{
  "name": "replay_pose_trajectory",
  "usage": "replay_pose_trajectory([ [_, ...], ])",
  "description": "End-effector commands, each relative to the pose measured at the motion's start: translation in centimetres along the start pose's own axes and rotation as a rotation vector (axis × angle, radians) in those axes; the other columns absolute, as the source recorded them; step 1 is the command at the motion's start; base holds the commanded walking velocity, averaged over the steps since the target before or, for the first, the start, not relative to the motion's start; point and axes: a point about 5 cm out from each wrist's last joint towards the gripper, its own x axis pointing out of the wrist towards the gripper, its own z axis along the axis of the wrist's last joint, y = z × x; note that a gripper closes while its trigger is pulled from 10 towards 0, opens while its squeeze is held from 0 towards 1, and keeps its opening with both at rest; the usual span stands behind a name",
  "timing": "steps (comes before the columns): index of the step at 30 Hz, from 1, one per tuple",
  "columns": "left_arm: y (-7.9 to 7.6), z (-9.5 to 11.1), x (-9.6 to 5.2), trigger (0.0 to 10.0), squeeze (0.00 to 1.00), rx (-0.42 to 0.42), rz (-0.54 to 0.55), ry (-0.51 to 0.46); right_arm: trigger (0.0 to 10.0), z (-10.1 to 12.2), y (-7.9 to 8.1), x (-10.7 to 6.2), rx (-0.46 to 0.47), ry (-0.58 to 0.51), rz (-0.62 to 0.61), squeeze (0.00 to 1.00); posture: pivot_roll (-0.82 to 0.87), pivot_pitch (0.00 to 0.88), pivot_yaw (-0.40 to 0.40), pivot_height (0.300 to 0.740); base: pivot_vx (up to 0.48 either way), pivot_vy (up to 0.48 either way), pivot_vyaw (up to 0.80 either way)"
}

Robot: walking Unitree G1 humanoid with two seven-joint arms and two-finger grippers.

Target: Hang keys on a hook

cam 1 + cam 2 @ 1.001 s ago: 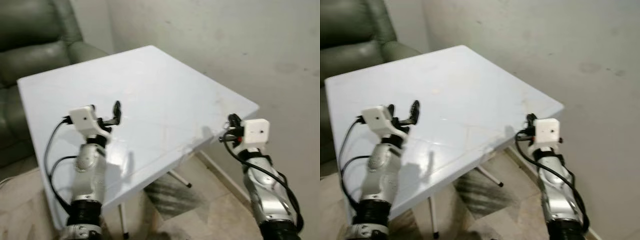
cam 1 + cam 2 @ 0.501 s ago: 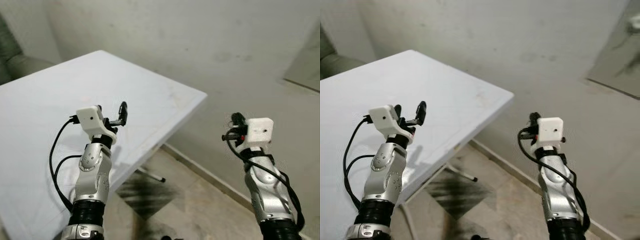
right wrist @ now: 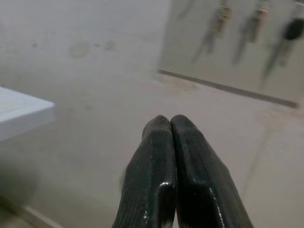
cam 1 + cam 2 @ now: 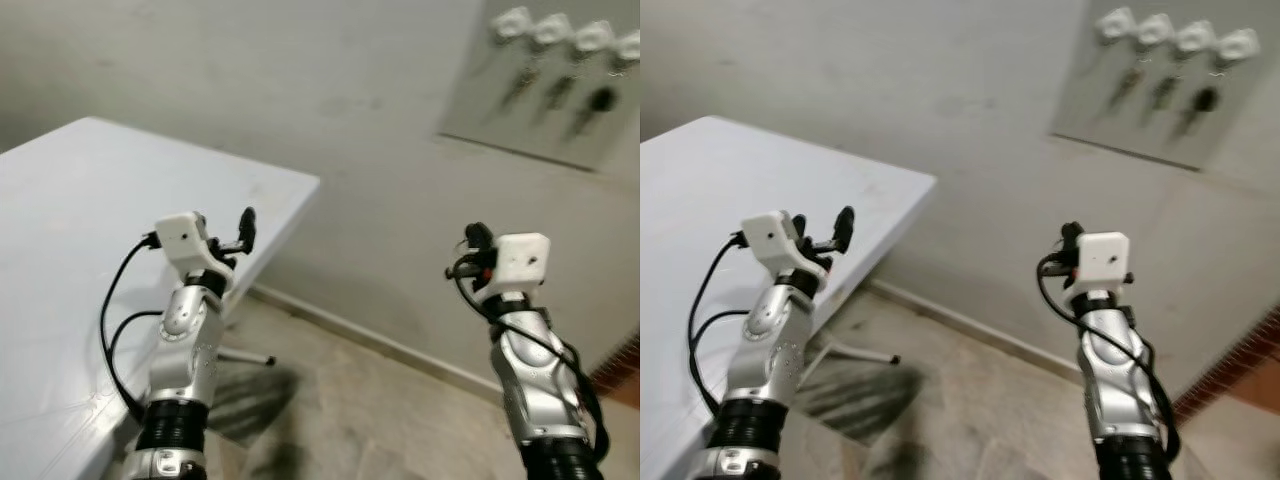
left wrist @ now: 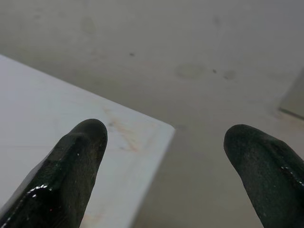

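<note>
A: Head views? 
B: The camera has swung right since a second ago: the white table slid left, and a wall panel of hooks with hanging keys came into sight. 
A: Left wrist? 
B: Left gripper spread, empty. 
A: Right wrist? 
B: Right gripper pressed together; whether it pinches a key, I cannot tell. The hooks are well apart, so approach comes next.

- Camera has turned right: white table now at left edge; armchair gone from view.
- Wall panel with hooks and hanging keys has entered, upper right.
</note>
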Motion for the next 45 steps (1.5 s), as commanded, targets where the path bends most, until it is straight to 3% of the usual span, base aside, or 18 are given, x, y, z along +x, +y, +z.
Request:
replay_pose_trajectory([
  [1,-0.3,0.2,0.1,10.0,0.0,-0.007,-0.004,0.003,10.0,0.4,-0.3,0.2,-0.004,-0.013,-0.005,0.0,-0.03,0.0,-0.023,0.74,0.0,0.0,-0.78],
  [11,-0.6,0.2,0.2,10.0,0.0,-0.005,-0.015,0.015,10.0,0.5,-0.2,0.1,-0.008,-0.019,-0.003,0.0,-0.03,0.0,-0.019,0.74,0.0,0.0,-0.78],
  [22,-0.8,0.3,-0.1,10.0,0.0,0.013,-0.02,0.024,10.0,1.1,0.0,-0.2,0.001,-0.067,0.01,0.0,-0.03,0.0,-0.017,0.74,0.0,0.0,0.0],
  [27,-0.8,0.2,-0.7,10.0,0.0,0.019,-0.021,0.019,10.0,1.4,0.1,-0.8,0.083,-0.083,-0.011,0.0,-0.02,0.0,-0.015,0.74,0.0,0.0,0.0],
  [31,-0.8,0.2,-1.1,10.0,0.0,0.011,-0.027,0.012,10.0,1.3,0.3,-1.4,0.098,-0.081,-0.008,0.0,-0.02,0.0,-0.014,0.74,0.0,0.0,0.0],
  [45,-1.2,0.1,-1.7,10.0,0.0,-0.002,-0.012,0.02,10.0,1.2,0.5,-2.7,0.117,-0.062,0.006,0.0,-0.03,0.0,-0.013,0.74,0.265,0.0,0.0],
])
